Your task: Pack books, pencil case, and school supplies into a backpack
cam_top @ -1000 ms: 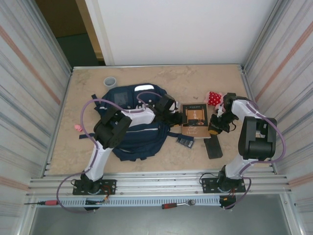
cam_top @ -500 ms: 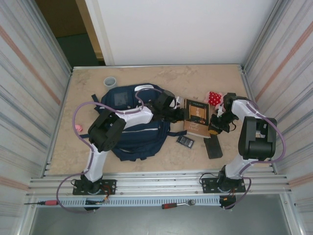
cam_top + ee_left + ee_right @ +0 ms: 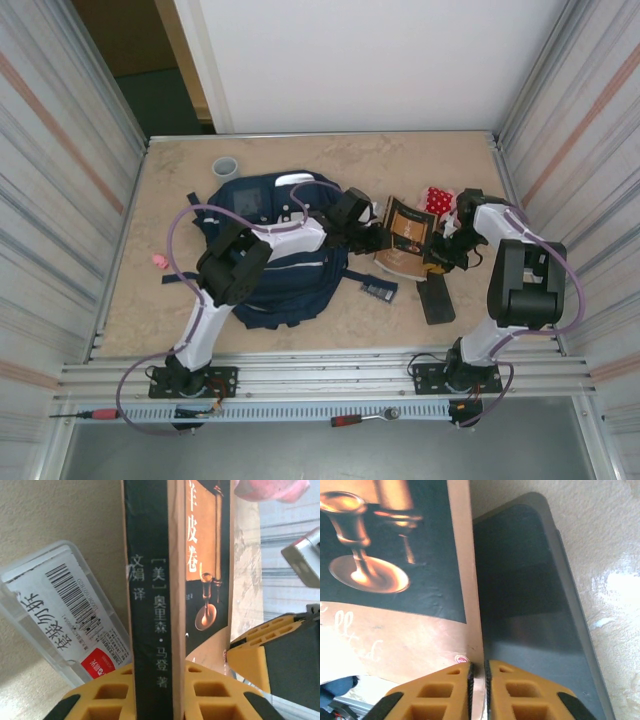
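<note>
Book (image 3: 405, 232): brown cover with an orange-tan picture; held tilted between the left claw (image 3: 372, 236) and the right claw (image 3: 438, 255), just right of the backpack (image 3: 270, 270) and outside it; whether an edge rests on the counter (image 3: 420, 160) cannot be told.
Left claw: closed on the book; in the left wrist view the dark spine is clamped between the yellow fingers (image 3: 100, 702).
Right claw: closed on the opposite side; in the right wrist view the thin cover edge is pinched between the pads (image 3: 445, 692).
Backpack: navy, laid flat on the counter, partly covered by the left arm.
Clear flat case (image 3: 65, 615): laid on the counter just beside the spine, with a barcode label and a red patch.
Black oblong (image 3: 436, 297): flat on the counter, beside the book's right edge.
Plush toy (image 3: 437, 200): red and pink, beyond the book.
Grey cup (image 3: 225, 167): upright, beyond the backpack's far left corner.
</note>
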